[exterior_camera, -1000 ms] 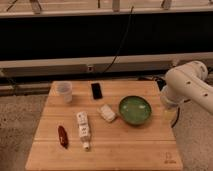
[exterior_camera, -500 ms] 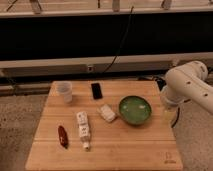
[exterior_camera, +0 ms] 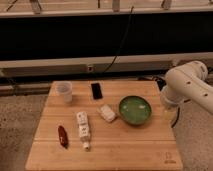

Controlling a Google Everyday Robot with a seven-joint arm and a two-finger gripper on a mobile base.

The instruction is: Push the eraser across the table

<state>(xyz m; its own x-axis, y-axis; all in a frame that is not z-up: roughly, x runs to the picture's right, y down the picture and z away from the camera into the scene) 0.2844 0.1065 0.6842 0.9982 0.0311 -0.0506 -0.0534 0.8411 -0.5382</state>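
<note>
The eraser (exterior_camera: 96, 90) lies at the far side of the table (exterior_camera: 130, 145), near the clear cup (exterior_camera: 64, 91). The gripper (exterior_camera: 173, 115) hangs beside the green bowl (exterior_camera: 135, 110) (clenched or released, I cannot tell) — best to come in low and push the eraser squarely.

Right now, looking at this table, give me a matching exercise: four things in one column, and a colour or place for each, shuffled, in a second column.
Things:
1. eraser
2. cup
3. bowl
4. end effector

Descriptions:
A. green, on the right half of the table
B. just past the table's right edge
C. clear, near the far left corner
D. black, near the far edge, about midway along it

Pairs: 1-D, 2-C, 3-A, 4-B.
</note>
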